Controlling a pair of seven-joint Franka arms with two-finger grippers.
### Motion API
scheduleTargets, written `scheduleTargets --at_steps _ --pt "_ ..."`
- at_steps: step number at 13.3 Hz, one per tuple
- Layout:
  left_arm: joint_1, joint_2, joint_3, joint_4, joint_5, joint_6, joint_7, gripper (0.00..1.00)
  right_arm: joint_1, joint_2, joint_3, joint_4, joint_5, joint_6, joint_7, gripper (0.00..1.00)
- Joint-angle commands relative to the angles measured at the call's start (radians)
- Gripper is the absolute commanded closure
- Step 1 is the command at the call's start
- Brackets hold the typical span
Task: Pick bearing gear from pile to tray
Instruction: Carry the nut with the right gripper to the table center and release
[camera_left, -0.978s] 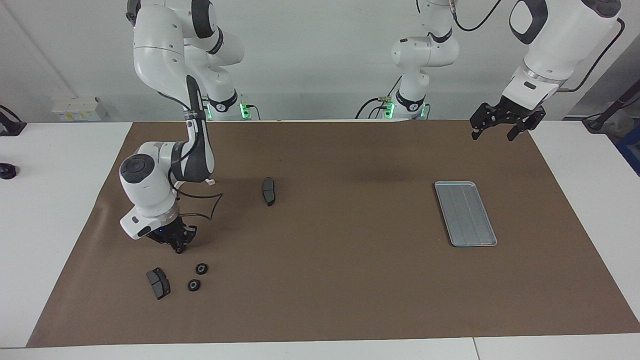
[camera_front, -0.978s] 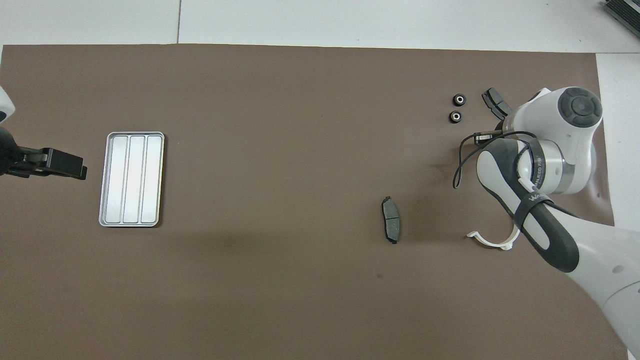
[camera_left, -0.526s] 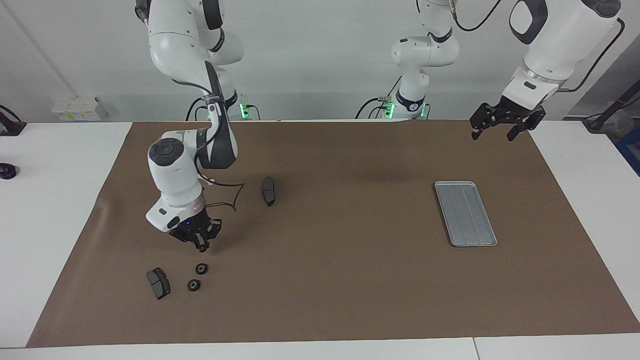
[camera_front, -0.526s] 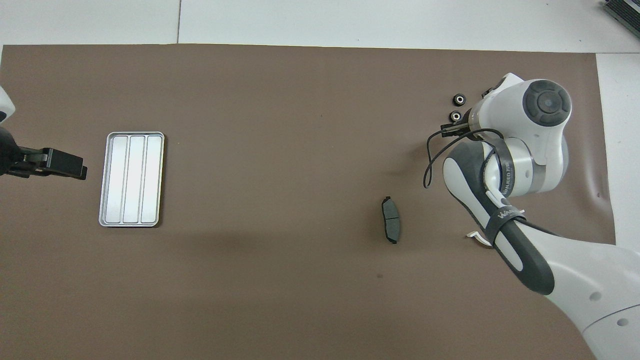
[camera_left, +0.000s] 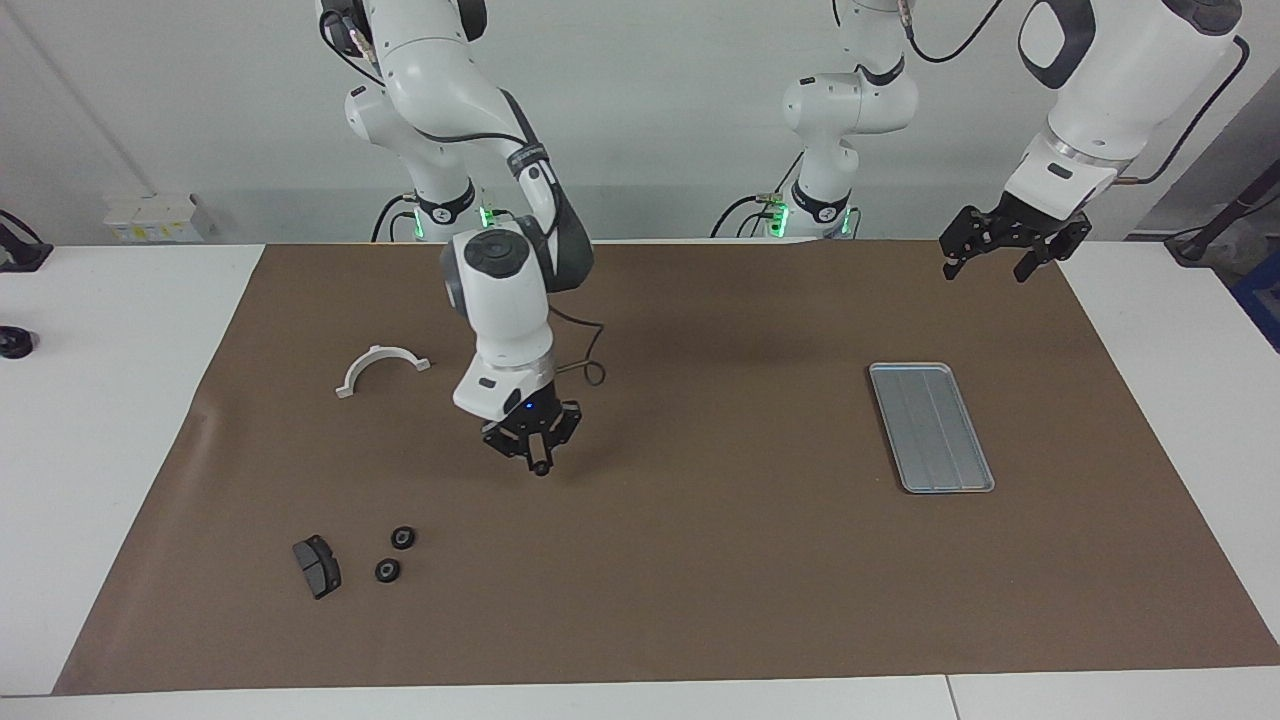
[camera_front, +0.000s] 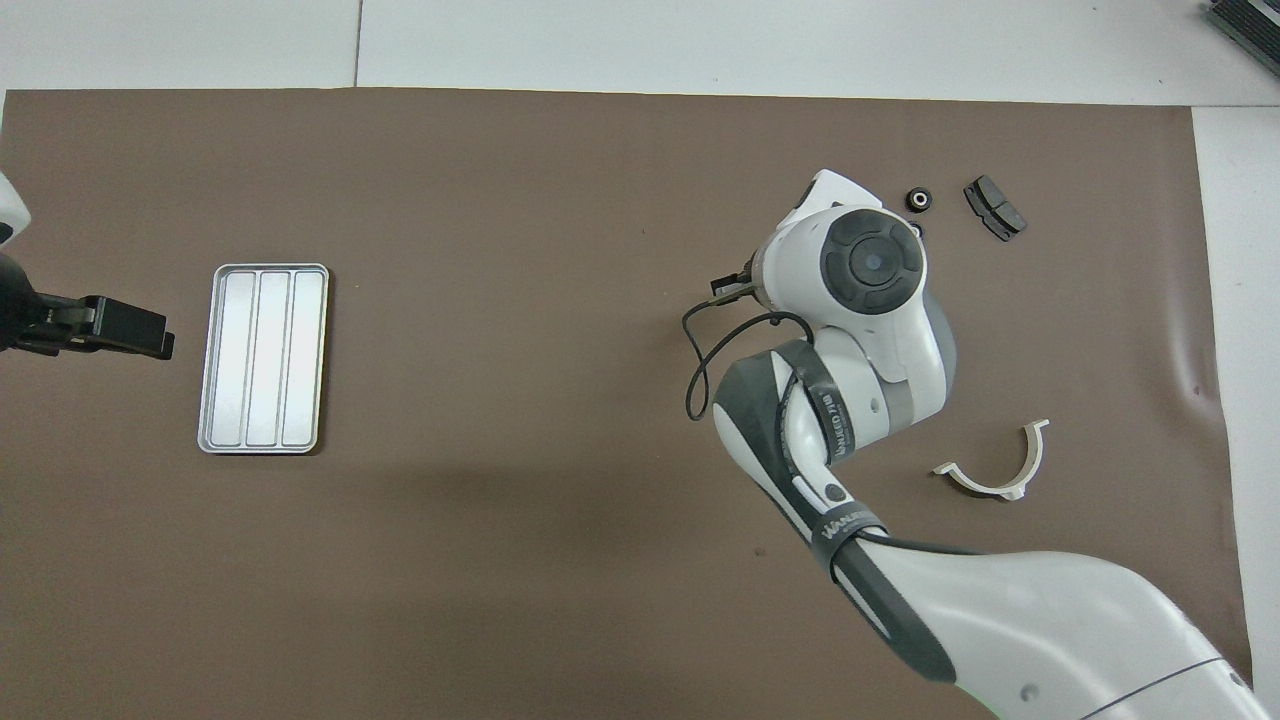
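We saw the right claw (camera_left: 541, 466) clenched on a small black gear (camera_left: 541, 468) above the brown mat (camera_left: 700, 580). The left claw (camera_left: 1000, 255) hung released near the tray (camera_left: 930, 427).

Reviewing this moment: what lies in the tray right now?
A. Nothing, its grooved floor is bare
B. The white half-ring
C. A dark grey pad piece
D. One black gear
A. The tray shows only its bare grooved floor in both views, while two black gears and a dark grey pad lie on the mat toward the right arm's end, and the white half-ring lies nearer to the robots than they do.
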Motion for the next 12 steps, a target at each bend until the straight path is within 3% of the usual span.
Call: scheduleTargets --at_steps 1,6,10,12 --pt "0.009 -0.03 -0.006 -0.037 0.01 0.017 0.013 0.0 0.085 -0.007 -0.004 -0.003 0.003 0.042 0.05 0.89" --pt "0.009 -0.041 -0.006 -0.061 0.01 0.034 0.013 0.0 0.204 0.012 -0.004 -0.009 0.003 0.107 0.107 0.87" --pt "0.009 -0.042 -0.006 -0.063 0.01 0.035 0.014 0.0 0.242 0.059 -0.004 -0.006 0.003 0.188 0.156 0.76" --pt "0.011 -0.042 -0.004 -0.064 0.01 0.037 0.013 0.0 0.245 0.079 -0.004 -0.005 0.003 0.212 0.164 0.64"
